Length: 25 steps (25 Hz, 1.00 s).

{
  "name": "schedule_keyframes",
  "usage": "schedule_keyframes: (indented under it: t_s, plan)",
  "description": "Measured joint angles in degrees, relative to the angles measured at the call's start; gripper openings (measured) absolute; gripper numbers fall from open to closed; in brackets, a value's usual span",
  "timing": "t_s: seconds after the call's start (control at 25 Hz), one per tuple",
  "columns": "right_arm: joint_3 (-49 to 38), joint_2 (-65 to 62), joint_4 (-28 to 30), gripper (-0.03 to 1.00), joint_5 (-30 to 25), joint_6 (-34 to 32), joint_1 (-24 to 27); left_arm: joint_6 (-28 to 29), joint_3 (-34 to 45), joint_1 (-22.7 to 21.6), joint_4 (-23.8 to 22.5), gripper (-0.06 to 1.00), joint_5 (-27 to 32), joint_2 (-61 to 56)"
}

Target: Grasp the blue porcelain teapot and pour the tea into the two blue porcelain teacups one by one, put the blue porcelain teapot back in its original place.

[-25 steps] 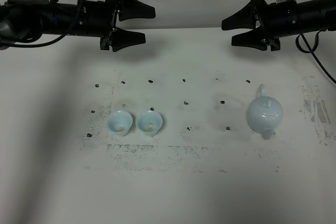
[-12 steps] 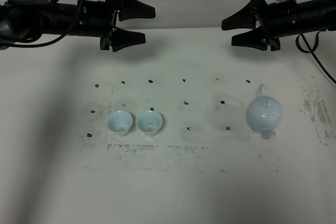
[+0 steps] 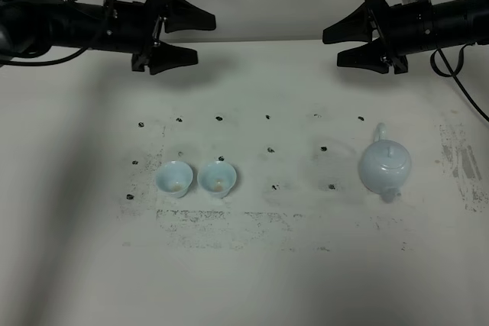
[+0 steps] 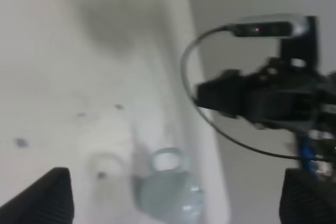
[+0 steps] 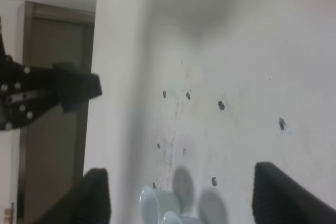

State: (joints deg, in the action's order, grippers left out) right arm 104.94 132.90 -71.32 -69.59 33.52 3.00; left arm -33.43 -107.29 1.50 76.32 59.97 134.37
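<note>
The blue porcelain teapot (image 3: 386,167) stands upright on the right of the white table, lid on, and shows blurred in the left wrist view (image 4: 169,195). The two blue porcelain teacups (image 3: 173,179) (image 3: 218,179) stand side by side at centre left, almost touching; the right wrist view catches them at its edge (image 5: 159,203). My left gripper (image 3: 205,37) hovers open above the table's left side, well behind the cups. My right gripper (image 3: 332,48) hovers open at the far right, behind the teapot. Both are empty.
Small dark marks (image 3: 267,117) dot the white table (image 3: 290,265) in rows, with scuffed patches near the cups and at the right edge. A cable (image 3: 458,85) loops off the right arm. A brown door (image 5: 50,145) lies beyond the table's edge.
The left arm has drawn back a little to the left, still open. The right arm, teapot and cups have not moved.
</note>
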Motion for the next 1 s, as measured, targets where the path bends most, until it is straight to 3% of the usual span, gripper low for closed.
schedule_keyframes:
  t_s: [0.16,0.28,0.4,0.52,0.64,0.8,1.0]
  plan:
    - [0.00,0.00,0.00,0.55,0.00,0.00,0.00,8.95,-4.56,-2.51,-14.92,0.76,-1.99,0.00]
    - [0.00,0.00,0.00,0.55,0.00,0.00,0.00,16.78,-9.23,-3.05,-32.87,0.76,-1.40,0.00]
    - [0.00,0.00,0.00,0.55,0.00,0.00,0.00,24.52,-14.01,-3.17,-49.71,0.76,1.90,0.00]
    - [0.00,0.00,0.00,0.55,0.00,0.00,0.00,28.40,-18.26,-3.50,-60.88,0.76,7.38,0.00]
    - [0.00,0.00,0.00,0.55,0.00,0.00,0.00,29.68,-20.10,-3.52,-66.24,0.76,8.33,-0.45]
    - [0.00,0.00,0.21,0.55,0.00,-0.06,0.00,30.69,-19.65,-3.52,-68.02,0.76,8.37,-3.52]
    - [0.00,0.00,0.31,0.55,0.00,-0.35,0.00,30.86,-10.81,-3.46,-70.18,0.76,8.37,-13.28]
